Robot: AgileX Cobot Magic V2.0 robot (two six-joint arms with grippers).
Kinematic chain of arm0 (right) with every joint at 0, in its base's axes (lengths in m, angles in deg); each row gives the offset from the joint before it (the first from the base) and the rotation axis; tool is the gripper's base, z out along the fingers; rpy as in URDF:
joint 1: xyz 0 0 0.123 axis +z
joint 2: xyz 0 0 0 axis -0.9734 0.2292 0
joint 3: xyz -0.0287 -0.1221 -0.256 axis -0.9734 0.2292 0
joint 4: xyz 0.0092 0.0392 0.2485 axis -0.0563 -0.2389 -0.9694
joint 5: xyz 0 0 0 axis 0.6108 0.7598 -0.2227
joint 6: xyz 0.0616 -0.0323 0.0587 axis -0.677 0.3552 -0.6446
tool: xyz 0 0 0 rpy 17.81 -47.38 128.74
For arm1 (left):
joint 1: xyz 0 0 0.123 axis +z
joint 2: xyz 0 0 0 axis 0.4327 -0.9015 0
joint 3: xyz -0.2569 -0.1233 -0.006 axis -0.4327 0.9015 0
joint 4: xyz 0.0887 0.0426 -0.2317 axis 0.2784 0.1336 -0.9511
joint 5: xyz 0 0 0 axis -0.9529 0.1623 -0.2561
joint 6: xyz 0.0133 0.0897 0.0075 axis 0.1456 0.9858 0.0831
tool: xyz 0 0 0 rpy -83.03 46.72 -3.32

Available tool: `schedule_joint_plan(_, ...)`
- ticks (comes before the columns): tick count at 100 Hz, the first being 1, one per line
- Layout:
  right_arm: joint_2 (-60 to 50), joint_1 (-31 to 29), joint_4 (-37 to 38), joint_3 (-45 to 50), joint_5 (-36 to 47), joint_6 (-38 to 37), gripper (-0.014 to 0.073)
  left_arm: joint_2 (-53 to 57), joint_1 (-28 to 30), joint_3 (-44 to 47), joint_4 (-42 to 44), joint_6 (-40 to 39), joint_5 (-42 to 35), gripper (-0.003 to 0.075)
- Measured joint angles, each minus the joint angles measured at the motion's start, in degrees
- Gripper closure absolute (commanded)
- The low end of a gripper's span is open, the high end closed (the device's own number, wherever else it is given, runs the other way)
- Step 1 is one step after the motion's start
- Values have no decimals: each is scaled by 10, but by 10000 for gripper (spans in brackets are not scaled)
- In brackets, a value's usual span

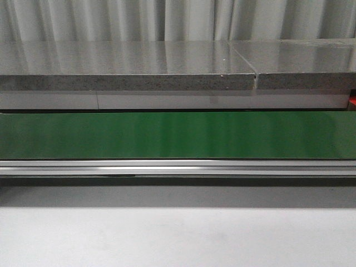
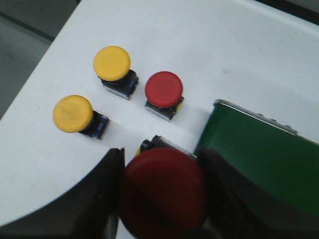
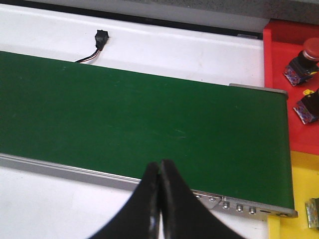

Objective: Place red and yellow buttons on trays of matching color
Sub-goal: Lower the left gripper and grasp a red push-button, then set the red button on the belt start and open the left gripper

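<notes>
A red button [image 2: 163,191] is being held between the fingers of the left gripper [image 2: 162,199], its wide cap filling the gap, just beside the end of the green conveyor belt [image 2: 264,164]. Three more buttons are being left standing on the white table [image 2: 199,45]: two yellow buttons [image 2: 112,63] [image 2: 73,114] and another red one [image 2: 164,89]. The right gripper [image 3: 159,199] is being kept pressed together on nothing above the belt's near rail. Two buttons are lying on the red tray [image 3: 291,59], with the yellow tray [image 3: 294,199] just next to it.
</notes>
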Motion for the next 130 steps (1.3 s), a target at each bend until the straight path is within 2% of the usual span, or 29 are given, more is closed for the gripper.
schedule_joint_plan(31,0,0,0,0,0,0,662,1,-78,0,-25,28,13,739)
schedule_joint_plan(130,0,0,0,0,0,0,662,-59,-82,4,-45,31,2,739)
